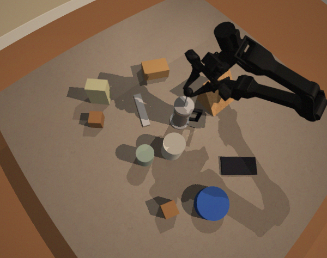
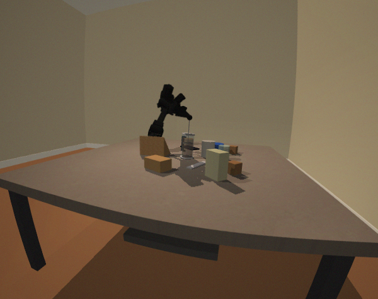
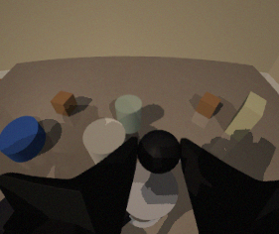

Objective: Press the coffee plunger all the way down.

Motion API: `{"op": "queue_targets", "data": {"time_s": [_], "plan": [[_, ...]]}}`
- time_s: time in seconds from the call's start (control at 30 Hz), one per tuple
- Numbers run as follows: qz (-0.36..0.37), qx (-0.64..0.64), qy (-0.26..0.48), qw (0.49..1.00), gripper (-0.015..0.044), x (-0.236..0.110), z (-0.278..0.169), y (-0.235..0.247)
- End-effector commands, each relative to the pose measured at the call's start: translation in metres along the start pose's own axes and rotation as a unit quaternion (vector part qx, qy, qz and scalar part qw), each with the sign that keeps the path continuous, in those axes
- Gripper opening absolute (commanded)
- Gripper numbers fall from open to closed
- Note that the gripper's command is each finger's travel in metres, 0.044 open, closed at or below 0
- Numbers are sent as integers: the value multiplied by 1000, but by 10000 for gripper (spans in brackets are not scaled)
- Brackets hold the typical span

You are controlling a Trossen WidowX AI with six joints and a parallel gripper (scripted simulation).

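Plunger knob [image 3: 159, 152] is clamped in our claw [image 1: 189, 89], rod still raised, press [image 1: 182, 113] upright directly below the claw; grasp done, we've got full push-down and release left.

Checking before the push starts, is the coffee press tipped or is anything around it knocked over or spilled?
Nothing stands out. The coffee press stands upright on the table, its rod straight up to the knob, which the gripper clamps. No spill shows.
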State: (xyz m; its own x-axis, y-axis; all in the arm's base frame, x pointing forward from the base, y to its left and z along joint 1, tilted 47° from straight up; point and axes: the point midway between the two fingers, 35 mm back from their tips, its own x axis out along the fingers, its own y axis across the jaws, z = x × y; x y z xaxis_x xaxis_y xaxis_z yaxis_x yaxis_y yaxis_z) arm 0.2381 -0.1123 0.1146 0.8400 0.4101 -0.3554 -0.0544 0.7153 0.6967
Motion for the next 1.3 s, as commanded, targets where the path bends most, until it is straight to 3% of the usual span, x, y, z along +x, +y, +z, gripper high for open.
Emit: {"op": "queue_targets", "data": {"time_s": [0.0, 0.73, 1.27], "plan": [[-3, 16, 22, 1000, 118, 10, -23, -1], [-1, 17, 19, 1000, 118, 31, -51, 1], [1, 17, 18, 1000, 118, 38, -47, 1]]}}
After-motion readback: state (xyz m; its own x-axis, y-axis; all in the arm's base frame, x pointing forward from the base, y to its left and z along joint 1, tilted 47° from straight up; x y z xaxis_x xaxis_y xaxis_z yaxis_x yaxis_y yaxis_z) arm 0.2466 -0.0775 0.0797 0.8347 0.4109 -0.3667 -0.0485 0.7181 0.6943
